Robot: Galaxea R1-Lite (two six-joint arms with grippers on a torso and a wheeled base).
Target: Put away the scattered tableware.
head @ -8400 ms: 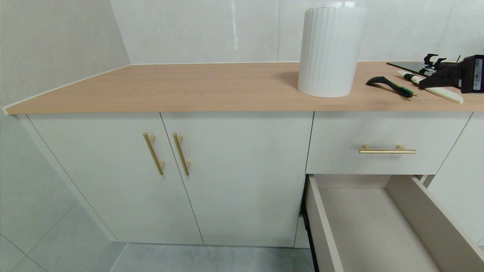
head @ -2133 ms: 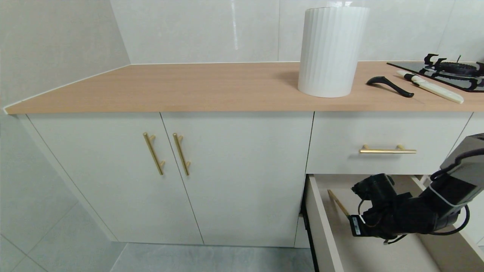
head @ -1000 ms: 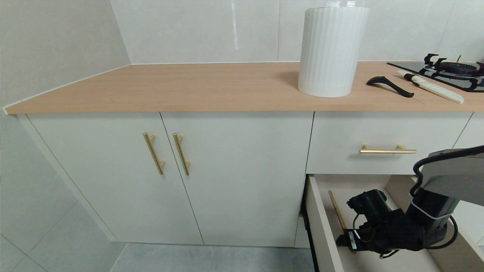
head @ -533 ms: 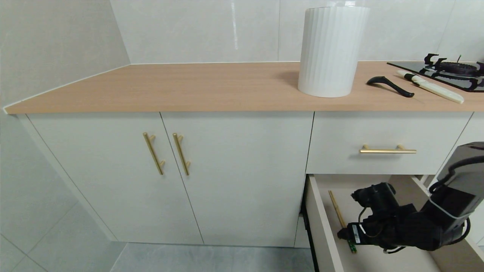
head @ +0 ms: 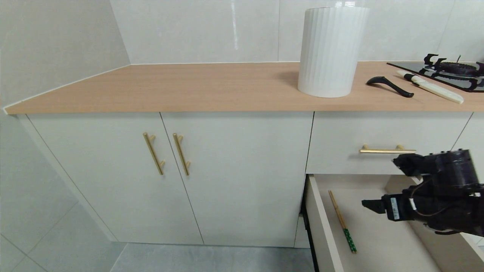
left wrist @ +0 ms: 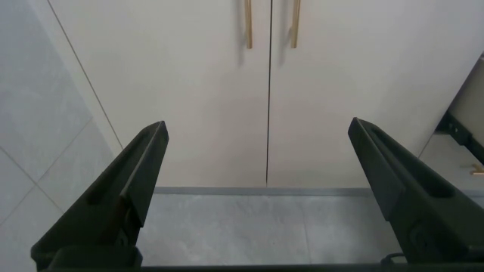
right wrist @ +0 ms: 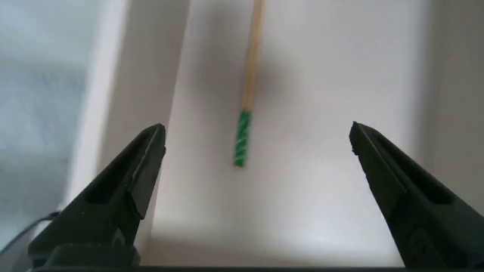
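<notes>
Right gripper (right wrist: pixel 255 162) — jaws wide, empty, above drawer (head: pixel 321 223) | step: chopstick (head: pixel 342 223) lies stowed | next: likely fetch black scoop (head: pixel 389 85) and knife (head: pixel 431 87) — both on counter (head: pixel 189 87).

My right hand (head: pixel 379 184) has free passage down into the open drawer (head: pixel 320 219), where a chopstick (head: pixel 341 221) hugs the left wall. Overhead, I see the upper drawer's handle (head: pixel 385 151) jutting out.

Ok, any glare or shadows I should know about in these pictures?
Head view: a vertical glare streak on the wall tile; the white canister throws a soft shadow leftward on the countertop. Left wrist view: cabinet doors evenly lit.
</notes>
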